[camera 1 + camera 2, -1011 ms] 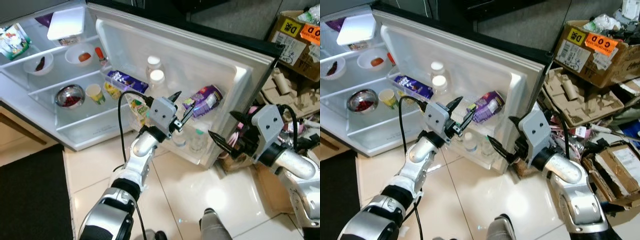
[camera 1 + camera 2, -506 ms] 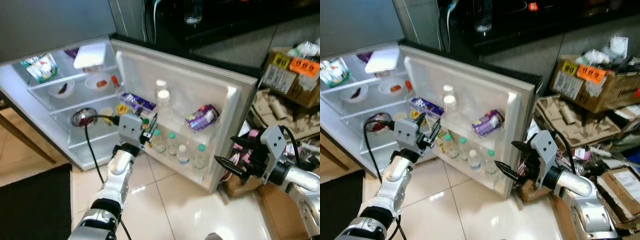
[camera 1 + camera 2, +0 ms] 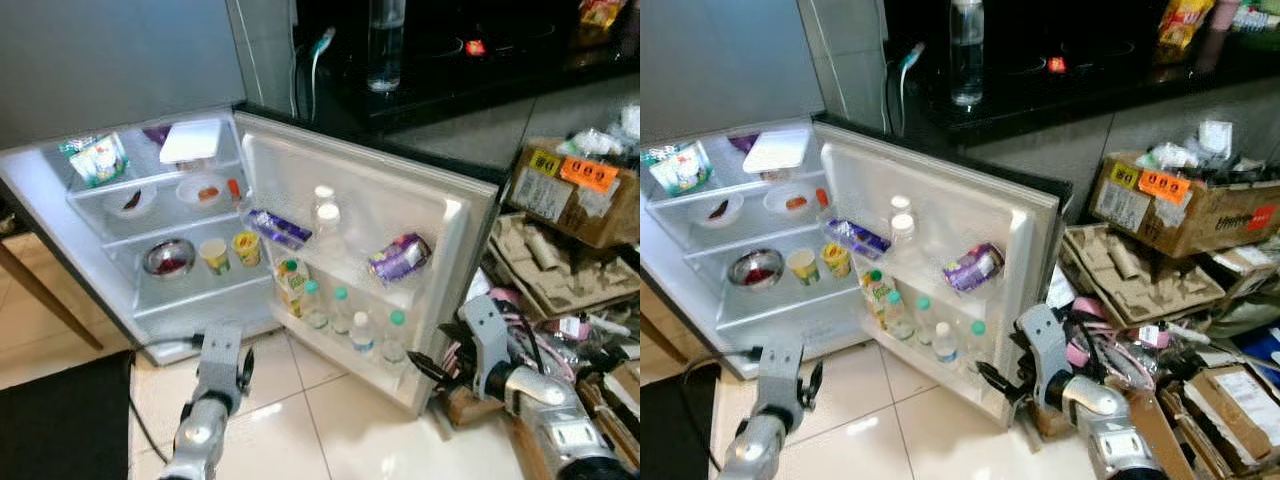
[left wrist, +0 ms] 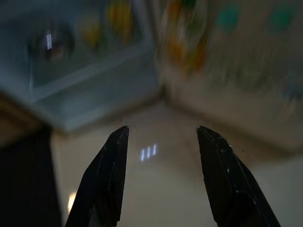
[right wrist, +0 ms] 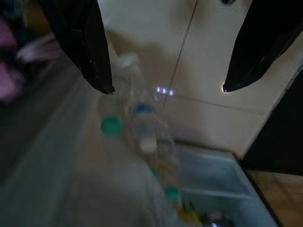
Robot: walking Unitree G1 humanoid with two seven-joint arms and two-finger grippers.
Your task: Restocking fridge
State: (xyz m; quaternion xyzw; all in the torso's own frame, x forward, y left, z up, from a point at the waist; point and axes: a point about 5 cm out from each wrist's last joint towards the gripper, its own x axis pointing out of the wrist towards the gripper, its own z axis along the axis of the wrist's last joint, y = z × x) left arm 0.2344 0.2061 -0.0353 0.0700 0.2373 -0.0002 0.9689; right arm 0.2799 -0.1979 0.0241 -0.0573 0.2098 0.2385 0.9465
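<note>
The small fridge [image 3: 150,300] stands open, its door [image 3: 440,215] swung wide. On the door's lower rack a juice carton [image 3: 291,285] stands beside several water bottles [image 3: 350,325]. Higher up the door holds a purple packet [image 3: 397,257], two white bottles [image 3: 325,210] and a purple bar [image 3: 275,228]. The shelves carry two cups [image 3: 213,255], a steel bowl [image 3: 168,257], small bowls and a white lidded box [image 3: 190,142]. My left gripper [image 3: 240,372] hangs low over the floor before the fridge, open and holding nothing [image 4: 162,128]. By the door's outer edge, my right gripper [image 3: 428,368] is open too [image 5: 167,90].
Cardboard boxes [image 3: 575,190] and egg trays [image 3: 545,265] crowd the right side, with pink clutter behind the right arm. A black mat [image 3: 60,420] lies at the lower left beside a wooden leg [image 3: 40,300]. A dark counter with a glass bottle [image 3: 383,45] runs behind the fridge.
The camera has risen and pulled back. My left gripper has dropped from the door rack by the juice carton to near the floor. My right gripper stays by the door edge.
</note>
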